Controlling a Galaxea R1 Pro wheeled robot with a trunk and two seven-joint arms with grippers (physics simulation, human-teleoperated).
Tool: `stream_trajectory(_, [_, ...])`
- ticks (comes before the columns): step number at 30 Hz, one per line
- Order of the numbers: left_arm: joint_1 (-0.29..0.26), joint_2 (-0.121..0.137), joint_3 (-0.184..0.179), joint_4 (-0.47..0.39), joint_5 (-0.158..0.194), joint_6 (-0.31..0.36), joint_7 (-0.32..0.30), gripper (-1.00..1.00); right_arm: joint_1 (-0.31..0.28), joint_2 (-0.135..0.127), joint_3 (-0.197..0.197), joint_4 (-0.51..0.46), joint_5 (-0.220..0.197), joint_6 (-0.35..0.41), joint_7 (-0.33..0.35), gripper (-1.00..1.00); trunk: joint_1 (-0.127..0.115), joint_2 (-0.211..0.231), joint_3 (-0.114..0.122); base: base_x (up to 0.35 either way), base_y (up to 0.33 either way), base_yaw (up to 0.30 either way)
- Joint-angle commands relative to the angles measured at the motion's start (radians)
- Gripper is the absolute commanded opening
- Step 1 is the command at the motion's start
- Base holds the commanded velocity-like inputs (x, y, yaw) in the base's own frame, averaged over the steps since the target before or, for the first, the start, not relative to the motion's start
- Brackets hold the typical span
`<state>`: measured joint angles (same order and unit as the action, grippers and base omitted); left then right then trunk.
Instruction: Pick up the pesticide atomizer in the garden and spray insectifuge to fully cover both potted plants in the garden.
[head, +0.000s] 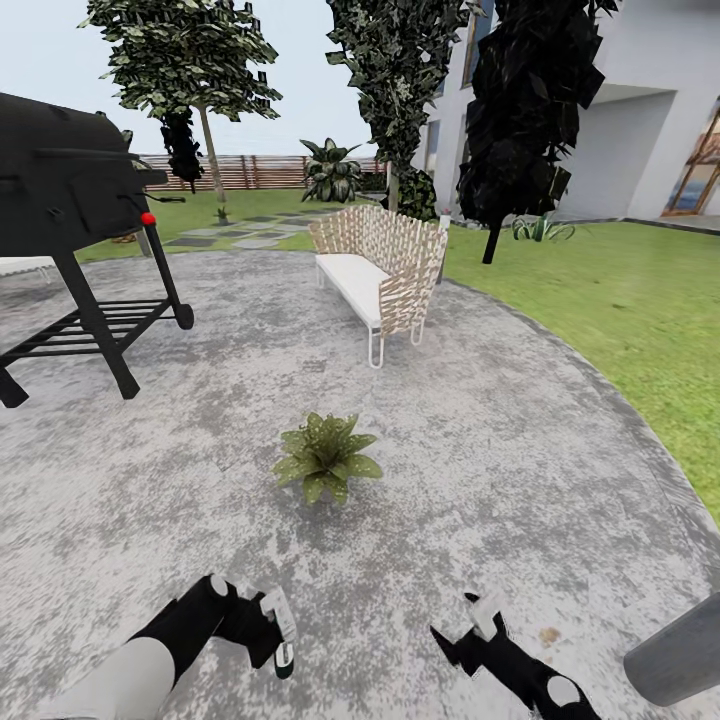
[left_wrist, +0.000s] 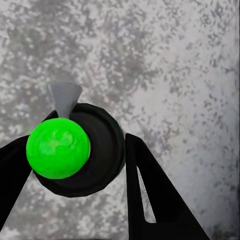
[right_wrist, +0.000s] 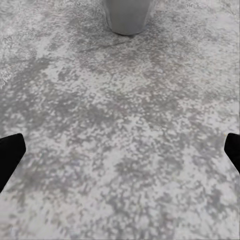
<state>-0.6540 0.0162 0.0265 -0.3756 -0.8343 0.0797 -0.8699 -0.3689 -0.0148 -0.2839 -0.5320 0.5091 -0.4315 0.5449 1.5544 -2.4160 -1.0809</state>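
Observation:
The pesticide atomizer (left_wrist: 82, 150) appears in the left wrist view as a dark round bottle with a bright green ball and a grey pointed tip. It sits between the two black fingers of my left gripper (left_wrist: 80, 167), which is shut on it. In the head view that left gripper (head: 278, 632) hangs low at the near left, above the patio. One potted plant (head: 326, 459), a low green rosette, stands on the round grey patio (head: 520, 440) ahead of both grippers. My right gripper (head: 478, 626) is open over bare patio, nothing between its fingers (right_wrist: 11, 152).
A black grill (head: 70, 200) stands at the left. A wicker chair (head: 385, 265) with a white cushion is beyond the plant. A grey cylinder (head: 678, 652) rises near my right gripper. Lawn (head: 620, 300), trees, a brown fence (head: 260, 170) and a white house lie further back.

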Motion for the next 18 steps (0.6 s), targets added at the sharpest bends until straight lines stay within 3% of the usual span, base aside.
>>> stream_trajectory(1, [-0.001,-0.001,-0.011,-0.002,-0.001,0.009,-0.017,-1.00,-0.001,0.008,-0.005,-0.013,0.012,-0.006,0.030,1.00,0.000,0.000,-0.001,0.000,0.000,0.000])
stream_trajectory(3, [-0.001,-0.005,-0.028,-0.002,-0.001,0.010,-0.027,-1.00,-0.001,0.022,0.032,-0.021,0.012,-0.004,0.047,1.00,0.000,0.000,-0.001,0.000,0.000,0.000])
stream_trajectory(6, [-0.001,-0.015,-0.038,-0.002,-0.001,0.011,-0.035,-1.00,-0.013,0.035,0.142,-0.036,0.010,0.038,0.053,1.00,0.000,0.000,-0.001,0.000,0.000,0.000])
stream_trajectory(11, [-0.001,-0.024,-0.084,-0.002,-0.001,0.012,-0.039,-1.00,-0.030,0.057,0.172,-0.101,0.009,0.141,0.059,1.00,0.000,0.000,-0.001,0.000,0.000,0.000])
stream_trajectory(12, [-0.001,-0.026,-0.099,-0.002,0.000,0.012,-0.039,-1.00,-0.031,0.058,0.173,-0.107,0.009,0.147,0.072,-1.00,0.000,0.000,-0.001,0.000,0.000,0.000])
stream_trajectory(14, [-0.001,-0.026,-0.111,-0.001,-0.001,0.012,-0.040,-1.00,-0.031,0.059,0.193,-0.111,0.010,0.149,0.117,-1.00,0.000,0.000,-0.001,0.000,0.000,0.000])
stream_trajectory(18, [-0.001,-0.031,-0.117,0.000,-0.001,0.012,-0.040,-1.00,-0.033,0.069,0.277,-0.138,0.010,0.151,0.153,-1.00,0.000,0.000,-0.001,0.000,0.000,0.000])
